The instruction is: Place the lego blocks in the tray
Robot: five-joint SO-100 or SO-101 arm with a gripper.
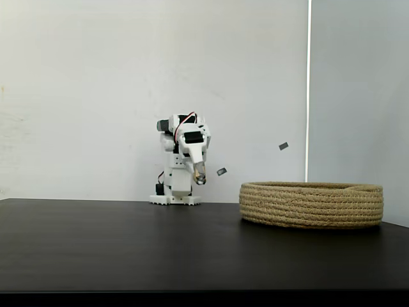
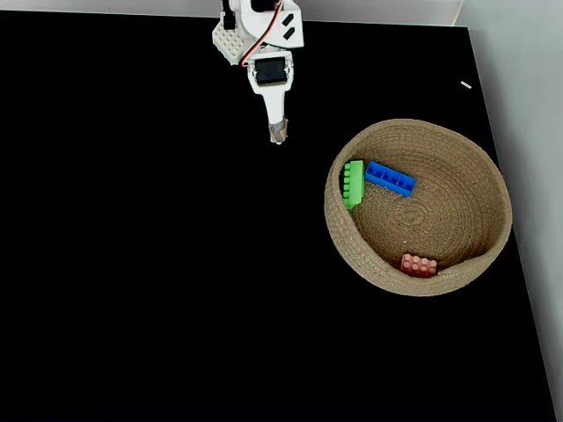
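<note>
The tray is a wide round basket of coiled tan rope (image 2: 479, 176) on the black table, at the right in both fixed views (image 1: 312, 204). Inside it lie a bright green brick (image 2: 354, 184) against the left wall, a blue brick (image 2: 390, 178) beside it, and a pinkish-red brick (image 2: 419, 265) near the front wall. The white arm is folded back near its base at the far side of the table. Its gripper (image 2: 279, 132) (image 1: 199, 174) points down, away from the basket, shut with nothing in it.
The arm's white base (image 1: 174, 192) stands at the table's far edge against a white wall. The table's right edge runs close past the basket (image 2: 519, 255). Broad bare black tabletop (image 2: 132, 246) spreads left of the basket.
</note>
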